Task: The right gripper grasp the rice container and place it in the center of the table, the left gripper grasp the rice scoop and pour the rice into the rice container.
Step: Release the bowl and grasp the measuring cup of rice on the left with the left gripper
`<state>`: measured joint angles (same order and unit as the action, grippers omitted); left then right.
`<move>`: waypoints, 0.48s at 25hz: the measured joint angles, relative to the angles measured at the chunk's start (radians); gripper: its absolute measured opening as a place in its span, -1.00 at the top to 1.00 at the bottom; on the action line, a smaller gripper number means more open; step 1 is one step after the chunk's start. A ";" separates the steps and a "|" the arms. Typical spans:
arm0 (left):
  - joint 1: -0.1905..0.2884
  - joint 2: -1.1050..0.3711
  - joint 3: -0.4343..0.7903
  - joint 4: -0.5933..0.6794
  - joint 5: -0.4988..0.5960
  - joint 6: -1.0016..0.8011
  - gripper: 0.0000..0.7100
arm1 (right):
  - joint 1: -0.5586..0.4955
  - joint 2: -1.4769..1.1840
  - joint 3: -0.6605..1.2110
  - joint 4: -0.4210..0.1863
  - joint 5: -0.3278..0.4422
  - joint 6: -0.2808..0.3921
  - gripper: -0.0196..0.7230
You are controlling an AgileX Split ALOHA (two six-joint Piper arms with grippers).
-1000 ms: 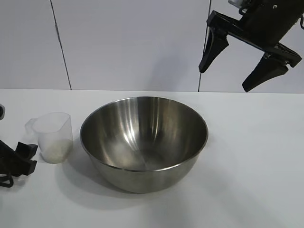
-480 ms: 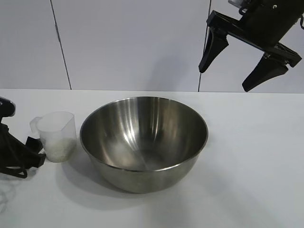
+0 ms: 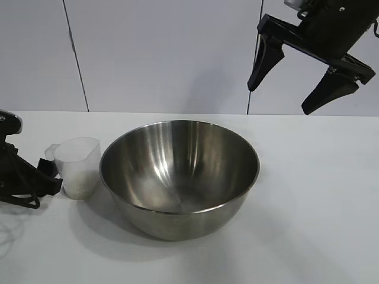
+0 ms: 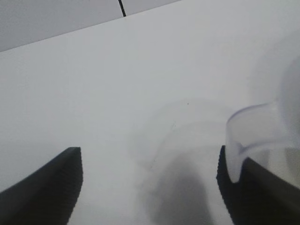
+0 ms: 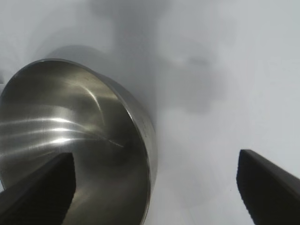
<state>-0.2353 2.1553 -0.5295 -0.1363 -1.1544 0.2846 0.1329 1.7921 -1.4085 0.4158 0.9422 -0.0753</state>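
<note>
Just beside left gripper (image 3: 50, 176): rice scoop (image 3: 77, 167), jaws spread, touching its handle | right gripper (image 3: 308, 74): spread, empty, above table beside rice container (image 3: 179, 177)

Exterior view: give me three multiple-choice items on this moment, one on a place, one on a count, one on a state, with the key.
1. Where does the scoop stand?
A. inside the bowl
B. on the table beside the bowl, on the left arm's side
C. under the right gripper

2. How many containers are on the table?
A. one
B. two
C. three

3. How is the right gripper?
A. open, raised above the table
B. shut on the bowl's rim
C. shut on the scoop

Key: 1 B, the scoop stands next to the bowl, by the left gripper; 2 B, only scoop and bowl; 3 A, its fingers are spread in the air, holding nothing.
</note>
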 joint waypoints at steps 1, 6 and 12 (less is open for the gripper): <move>0.000 0.001 0.000 0.000 0.000 -0.001 -0.61 | 0.000 0.000 0.000 0.000 0.000 0.000 -0.78; 0.000 -0.011 0.000 0.013 0.003 -0.035 -0.61 | 0.000 0.000 0.000 0.000 -0.013 0.000 -0.78; 0.000 -0.043 -0.008 0.024 0.002 -0.052 -0.60 | 0.000 0.000 0.000 0.000 -0.021 0.000 -0.78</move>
<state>-0.2353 2.1119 -0.5378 -0.1124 -1.1521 0.2328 0.1329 1.7921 -1.4085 0.4158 0.9208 -0.0753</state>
